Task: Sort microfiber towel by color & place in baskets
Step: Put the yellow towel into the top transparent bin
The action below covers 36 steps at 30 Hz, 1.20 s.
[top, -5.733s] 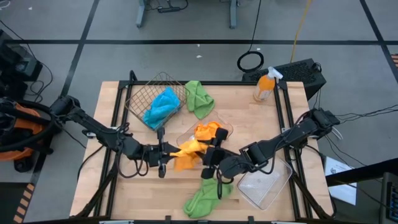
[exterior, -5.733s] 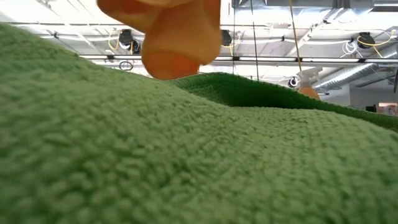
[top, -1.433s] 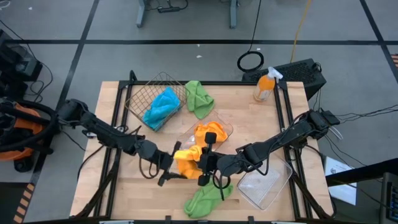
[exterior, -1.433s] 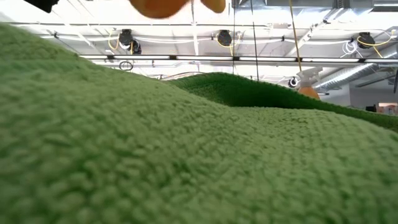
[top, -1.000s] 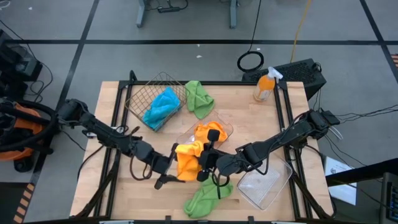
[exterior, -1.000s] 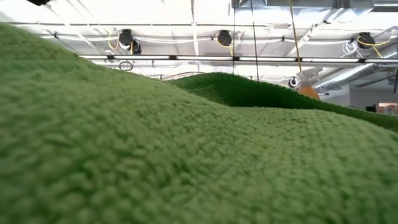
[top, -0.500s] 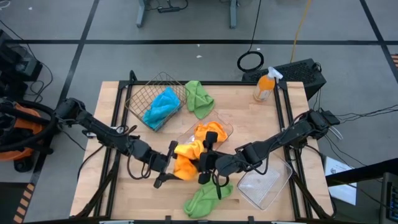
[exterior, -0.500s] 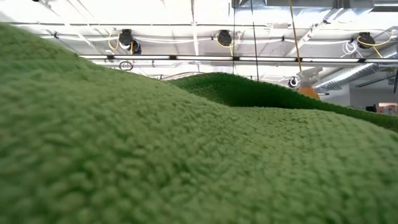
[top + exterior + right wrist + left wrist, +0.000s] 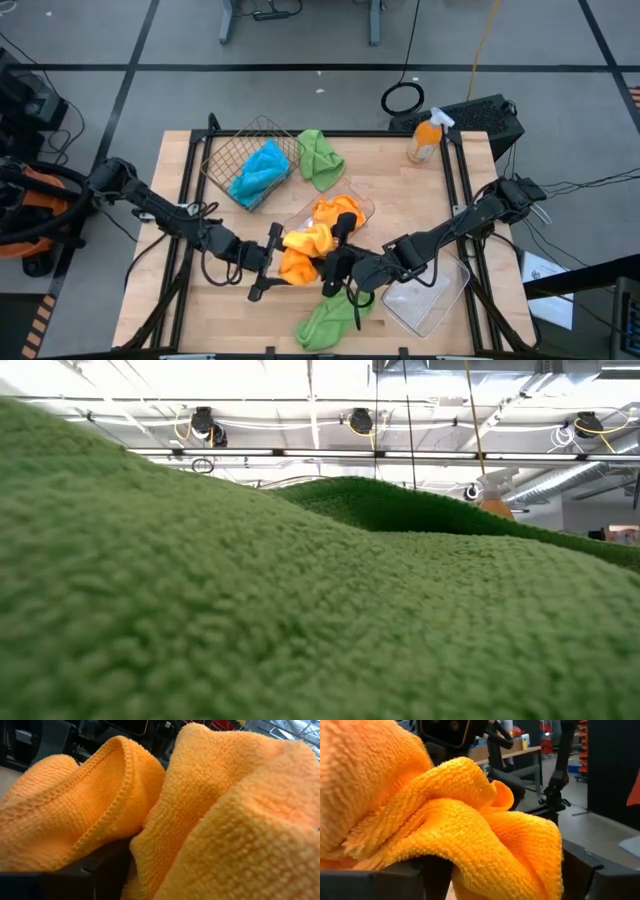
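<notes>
An orange microfiber towel [image 9: 300,255] hangs bunched above the middle of the table between my two grippers. My left gripper [image 9: 267,264] is part open at its left end. My right gripper [image 9: 334,262] stands open at its right end, with the cloth between the fingers. A second orange towel [image 9: 330,211] lies in a clear tray [image 9: 366,208]. A blue towel [image 9: 260,168] lies in the wire basket [image 9: 225,150]. One green towel [image 9: 318,155] lies on the table beside that basket. Another green towel [image 9: 322,325] lies at the near edge and fills the low view [image 9: 300,610]. My left gripper has a thick bunch of several folds of the orange towel [image 9: 485,845] between its two open fingers [image 9: 380,882], coming level from the table's left. The towel is lifted clear of the table and sags over the fingers. My right gripper has folds of the towel's other end [image 9: 100,805] lying over one finger [image 9: 65,882]; the other finger is hidden by the cloth.
A second clear tray [image 9: 430,292] stands at the near right with nothing in it. An orange spray bottle [image 9: 424,138] stands at the far right corner. Bare wood shows at the near left.
The orange towel has risen out of the top of the low view and stays hanging between the grippers. My right gripper has shifted slightly toward the table's near edge. The left has barely moved.
</notes>
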Each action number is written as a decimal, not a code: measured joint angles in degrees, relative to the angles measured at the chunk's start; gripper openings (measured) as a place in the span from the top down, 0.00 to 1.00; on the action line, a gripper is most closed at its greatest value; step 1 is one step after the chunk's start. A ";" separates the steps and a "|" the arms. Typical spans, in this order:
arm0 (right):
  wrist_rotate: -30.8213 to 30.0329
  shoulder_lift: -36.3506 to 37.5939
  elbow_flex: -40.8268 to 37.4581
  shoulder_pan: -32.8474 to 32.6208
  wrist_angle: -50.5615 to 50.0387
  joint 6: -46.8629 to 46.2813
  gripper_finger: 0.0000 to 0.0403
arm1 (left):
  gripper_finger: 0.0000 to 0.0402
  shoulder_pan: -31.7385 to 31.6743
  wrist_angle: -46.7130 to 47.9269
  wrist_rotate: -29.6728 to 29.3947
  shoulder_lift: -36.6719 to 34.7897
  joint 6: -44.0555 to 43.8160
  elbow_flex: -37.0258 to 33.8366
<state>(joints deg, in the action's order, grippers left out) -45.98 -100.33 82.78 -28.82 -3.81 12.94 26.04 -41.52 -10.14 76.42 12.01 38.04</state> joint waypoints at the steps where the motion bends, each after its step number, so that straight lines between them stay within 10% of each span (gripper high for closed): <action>1: 0.02 0.00 0.00 -0.10 0.00 -0.05 0.26 | 0.33 -0.05 -0.15 -0.18 0.00 -0.48 0.00; 9: -5.02 0.66 -0.13 -0.23 0.10 -4.27 0.26 | 0.38 -0.72 -0.39 -4.54 -0.18 -2.27 0.00; 17: 4.88 2.42 -0.04 -2.02 2.41 -2.02 0.26 | 0.56 -1.57 1.32 -11.37 -0.22 -2.10 0.00; 36: -3.41 2.54 -0.09 -1.69 -8.10 -6.88 0.26 | 0.90 -1.96 -1.60 -1.89 -0.15 -4.18 0.00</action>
<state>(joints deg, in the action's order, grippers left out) -49.39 -97.80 82.70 -30.51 -11.92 6.06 24.08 -43.13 -12.03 76.27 7.83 38.04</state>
